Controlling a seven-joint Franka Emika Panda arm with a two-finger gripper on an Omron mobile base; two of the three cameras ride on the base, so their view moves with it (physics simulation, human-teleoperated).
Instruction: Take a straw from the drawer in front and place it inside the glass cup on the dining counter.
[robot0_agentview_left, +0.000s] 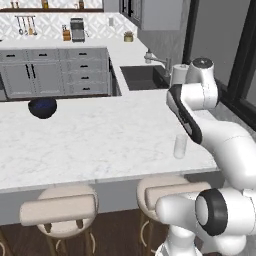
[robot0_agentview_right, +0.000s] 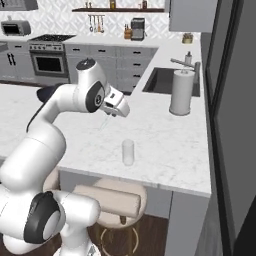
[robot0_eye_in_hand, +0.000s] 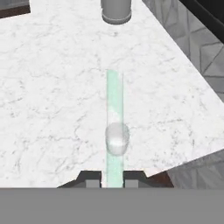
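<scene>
Jaws pinch the straw at its near end; in the hand view it runs up across the cup below. You hold a light, thin stick, so keep the grip gentle. From the left, the cup stands near the counter edge. From the right, the gripper hangs above it; glass tips easily.

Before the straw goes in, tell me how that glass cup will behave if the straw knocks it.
The glass cup looks small, thin-walled and taller than it is wide, so it is probably light and could tip or slide. The dining counter under it looks smooth, offering little grip. The straw in the pincer is very slim, so any knock should be gentle.
</scene>
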